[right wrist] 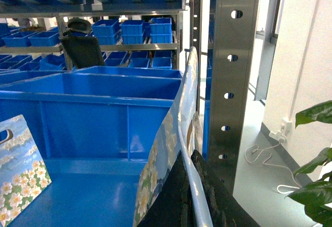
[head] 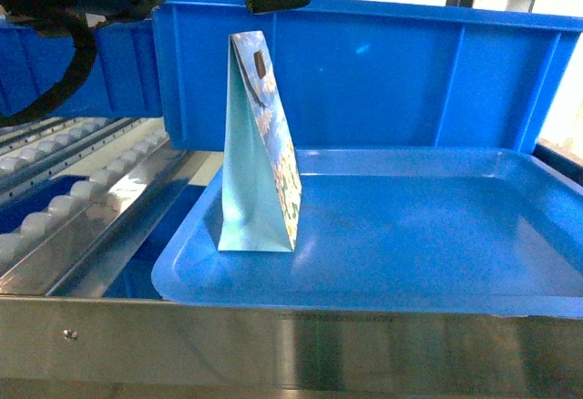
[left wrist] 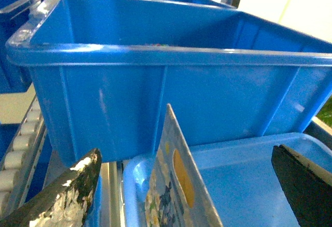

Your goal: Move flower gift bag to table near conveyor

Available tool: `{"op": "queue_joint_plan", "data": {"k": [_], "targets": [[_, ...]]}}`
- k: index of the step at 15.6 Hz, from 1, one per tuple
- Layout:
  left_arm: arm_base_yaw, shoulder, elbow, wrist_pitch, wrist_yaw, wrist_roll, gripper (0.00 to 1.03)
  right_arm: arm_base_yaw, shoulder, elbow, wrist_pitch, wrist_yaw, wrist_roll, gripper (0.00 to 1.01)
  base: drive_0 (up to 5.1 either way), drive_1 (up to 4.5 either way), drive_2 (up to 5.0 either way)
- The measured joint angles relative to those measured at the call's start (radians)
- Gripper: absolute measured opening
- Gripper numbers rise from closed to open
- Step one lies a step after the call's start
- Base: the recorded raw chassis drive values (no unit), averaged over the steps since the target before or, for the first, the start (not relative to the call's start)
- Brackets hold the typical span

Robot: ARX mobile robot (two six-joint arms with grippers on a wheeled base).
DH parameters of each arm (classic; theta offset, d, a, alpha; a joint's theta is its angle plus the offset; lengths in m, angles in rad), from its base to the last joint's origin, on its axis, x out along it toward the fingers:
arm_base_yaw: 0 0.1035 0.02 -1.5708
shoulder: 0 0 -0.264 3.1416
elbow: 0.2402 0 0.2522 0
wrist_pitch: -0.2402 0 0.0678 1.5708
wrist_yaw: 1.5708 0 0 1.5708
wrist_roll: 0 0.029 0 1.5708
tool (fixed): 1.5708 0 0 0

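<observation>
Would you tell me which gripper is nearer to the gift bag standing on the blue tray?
Left. The left gripper is open, nearing the gift bag's top edge. The right gripper sits off to the bag's right, shut on a second floral bag.

Pale-aqua gift bag (head: 258, 167) with white flower print, glossy blue tray (head: 437, 235), blue bin (head: 383, 76)

Glossy blue tray (head: 437, 281) on metal bench (head: 273, 344); gift bag (head: 260, 162) upright in it.
</observation>
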Motion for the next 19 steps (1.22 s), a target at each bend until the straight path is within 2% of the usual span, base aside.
{"op": "queue_joint_plan", "data": {"k": [2,4,7,10,12,17,19], "targets": [[-0.008,0.051,0.031,-0.049,-0.024,-0.013,0.98,0.000,0.000,0.000,0.000,0.000,0.000,0.02,0.0,0.00,0.0],[-0.017,0.103,0.063,-0.112,0.012,-0.047,0.98,0.000,0.000,0.000,0.000,0.000,0.000,0.02,0.0,0.00,0.0],[-0.049,0.150,0.085,-0.152,0.018,-0.053,0.98,0.000,0.000,0.000,0.000,0.000,0.000,0.02,0.0,0.00,0.0],[-0.051,0.167,0.090,-0.124,-0.013,-0.037,0.98,0.000,0.000,0.000,0.000,0.000,0.000,0.02,0.0,0.00,0.0],[-0.056,0.175,0.090,-0.100,-0.053,0.001,0.98,0.000,0.000,0.000,0.000,0.000,0.000,0.02,0.0,0.00,0.0],[-0.061,0.191,0.090,-0.116,-0.068,0.031,0.98,0.000,0.000,0.000,0.000,0.000,0.000,0.02,0.0,0.00,0.0],[-0.063,0.191,0.090,-0.127,-0.084,0.034,0.79,0.000,0.000,0.000,0.000,0.000,0.000,0.02,0.0,0.00,0.0]]}}
